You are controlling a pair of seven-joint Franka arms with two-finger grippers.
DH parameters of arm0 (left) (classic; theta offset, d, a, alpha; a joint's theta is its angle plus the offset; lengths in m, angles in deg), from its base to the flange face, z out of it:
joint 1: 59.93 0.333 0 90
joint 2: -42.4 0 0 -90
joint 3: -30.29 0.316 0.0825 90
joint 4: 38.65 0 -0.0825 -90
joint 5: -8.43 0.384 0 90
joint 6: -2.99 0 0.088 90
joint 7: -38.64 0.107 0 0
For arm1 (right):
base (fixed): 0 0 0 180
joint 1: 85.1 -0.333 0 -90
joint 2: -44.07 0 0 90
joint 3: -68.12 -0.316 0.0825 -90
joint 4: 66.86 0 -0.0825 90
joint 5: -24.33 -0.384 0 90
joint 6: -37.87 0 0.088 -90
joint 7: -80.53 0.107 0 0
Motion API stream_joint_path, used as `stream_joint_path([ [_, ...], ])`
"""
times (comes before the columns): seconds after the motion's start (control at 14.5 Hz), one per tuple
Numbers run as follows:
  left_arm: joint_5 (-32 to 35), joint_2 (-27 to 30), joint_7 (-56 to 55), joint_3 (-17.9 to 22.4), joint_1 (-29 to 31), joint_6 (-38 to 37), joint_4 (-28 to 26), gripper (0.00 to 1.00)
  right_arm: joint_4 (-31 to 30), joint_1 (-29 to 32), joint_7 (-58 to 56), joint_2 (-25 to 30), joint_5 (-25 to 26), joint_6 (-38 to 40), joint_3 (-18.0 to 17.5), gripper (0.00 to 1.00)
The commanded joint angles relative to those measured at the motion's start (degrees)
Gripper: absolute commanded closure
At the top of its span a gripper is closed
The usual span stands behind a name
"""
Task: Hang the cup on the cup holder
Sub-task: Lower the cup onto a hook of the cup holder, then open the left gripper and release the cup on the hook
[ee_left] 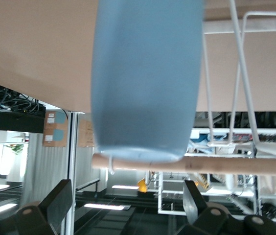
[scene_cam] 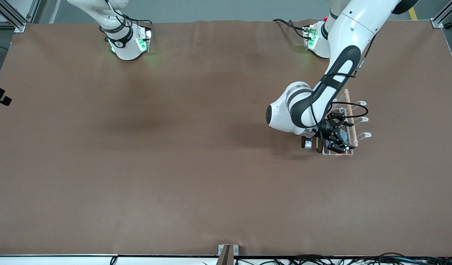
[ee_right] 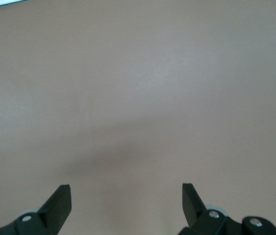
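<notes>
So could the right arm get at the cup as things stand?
Probably not easily. The cup sits on the holder at the left arm's end, with the open left gripper right over it; the right gripper, open, waits elsewhere over bare table.

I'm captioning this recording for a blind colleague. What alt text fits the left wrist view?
A light-blue tapered matte cup fills the middle, its flat end against the white wire cup holder's light wooden rod. The left hand is open, its black fingers apart and clear of the cup, with the brown table across the top and the room in the background.
</notes>
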Motion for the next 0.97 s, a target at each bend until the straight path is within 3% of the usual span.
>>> stream_joint_path([
  [0.0,-4.4,2.3,-0.8,0.0,0.4,-0.2,5.8,0.00,-0.6,-4.0,0.4,0.5,0.5,0.3,4.4,0.00],
  [0.14,-7.8,4.7,-5.8,0.1,0.5,0.1,7.8,0.00,-0.6,-4.0,0.4,0.5,0.4,0.3,4.4,0.00],
  [0.35,-19.5,11.0,-26.1,4.5,0.6,3.1,9.7,0.00,-0.5,-4.4,0.4,0.5,0.4,0.4,4.4,0.00],
  [0.55,-31.7,17.7,-30.0,8.0,1.4,9.5,9.8,0.00,-0.5,-4.4,0.5,0.5,0.4,0.4,4.4,0.00],
  [0.76,-45.6,23.0,-39.3,8.3,6.2,14.5,9.3,0.00,-0.5,-4.3,0.5,0.5,0.4,1.0,4.4,0.00],
  [0.9,-51.5,25.5,-41.3,9.2,7.6,15.3,8.9,0.00,-0.5,-4.3,0.5,0.5,0.4,1.1,4.4,0.00],
])
